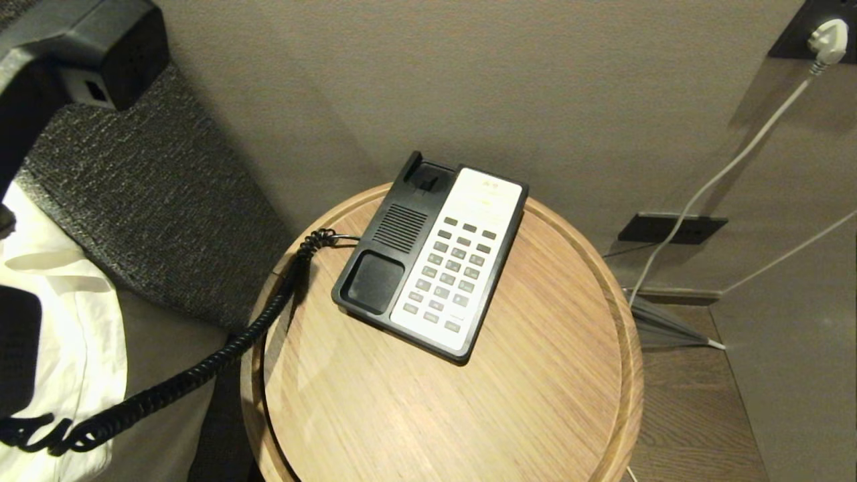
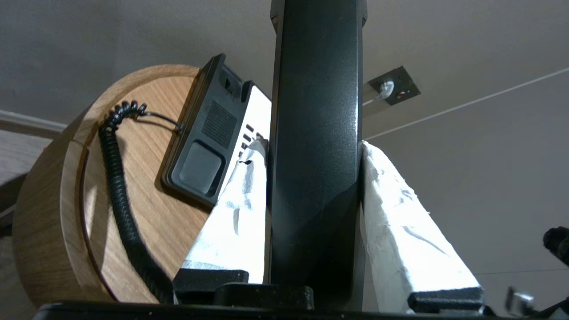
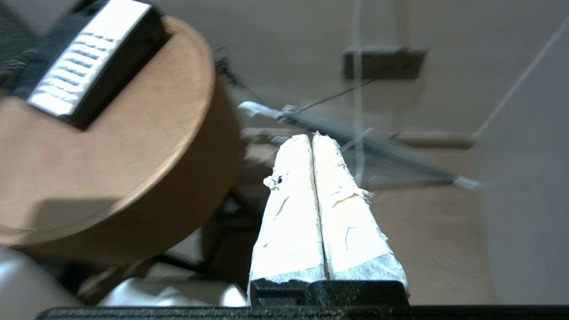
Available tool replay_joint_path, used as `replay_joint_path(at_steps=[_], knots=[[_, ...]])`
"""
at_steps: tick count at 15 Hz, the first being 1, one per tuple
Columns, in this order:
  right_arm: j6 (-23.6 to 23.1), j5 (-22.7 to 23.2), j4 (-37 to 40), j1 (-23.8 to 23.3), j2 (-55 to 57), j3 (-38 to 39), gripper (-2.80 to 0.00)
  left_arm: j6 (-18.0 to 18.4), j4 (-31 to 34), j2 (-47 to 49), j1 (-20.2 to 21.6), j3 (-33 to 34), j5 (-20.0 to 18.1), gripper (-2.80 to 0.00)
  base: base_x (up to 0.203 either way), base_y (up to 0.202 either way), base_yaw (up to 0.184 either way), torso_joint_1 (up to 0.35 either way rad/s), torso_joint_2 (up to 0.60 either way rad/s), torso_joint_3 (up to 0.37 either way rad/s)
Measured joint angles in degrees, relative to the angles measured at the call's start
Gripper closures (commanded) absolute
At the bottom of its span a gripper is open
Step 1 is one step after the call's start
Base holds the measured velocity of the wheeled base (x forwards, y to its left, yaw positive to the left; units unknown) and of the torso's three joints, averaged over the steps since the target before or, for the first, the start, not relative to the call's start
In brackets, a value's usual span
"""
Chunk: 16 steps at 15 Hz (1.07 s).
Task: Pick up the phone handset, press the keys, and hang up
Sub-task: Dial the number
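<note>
We grip the phone handset (image 2: 315,155) in our left claw (image 2: 313,151), off to the left of the surface (image 1: 535,375) – our right claw (image 3: 313,146), pinched together and empty, seems low beside it and might bump the rim before reaching the keys (image 1: 452,271).

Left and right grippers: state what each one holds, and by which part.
The left gripper clamps the phone handset across its straight middle shaft, one white-wrapped finger on each side. The right gripper holds nothing; its fingers are pressed together.
</note>
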Motion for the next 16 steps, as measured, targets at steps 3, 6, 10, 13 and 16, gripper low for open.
replay_joint_path(at_steps=[3,6,10,13,16], knots=[[2.5,4.1,-3.9,-0.1,11.1,-6.1,0.0,-0.1,0.0,0.1,0.3,0.2,0.1,0.0,0.0,0.0,0.0,0.0,0.0,0.0],[3.2,5.5,-11.2,-0.2,30.5,-10.6,0.0,-1.3,-0.7,0.8,0.5,-0.1,0.0,0.0,0.0,0.0,0.0,0.0,0.0,0.0],[2.9,0.6,-19.8,5.4,56.3,-19.7,0.0,-1.9,-0.9,1.5,0.6,0.0,-0.1,0.0,0.0,0.0,0.0,0.0,0.0,0.0],[4.8,-6.0,-24.0,19.7,69.5,-25.4,0.0,-2.1,-0.9,1.8,0.6,0.0,-0.1,0.0,0.0,0.0,0.0,0.0,0.0,0.0],[8.6,-14.5,-27.1,31.7,79.8,-32.4,0.0,-2.1,-0.9,2.0,0.6,0.2,0.0,0.0,0.0,0.0,0.0,0.0,0.0,0.0]])
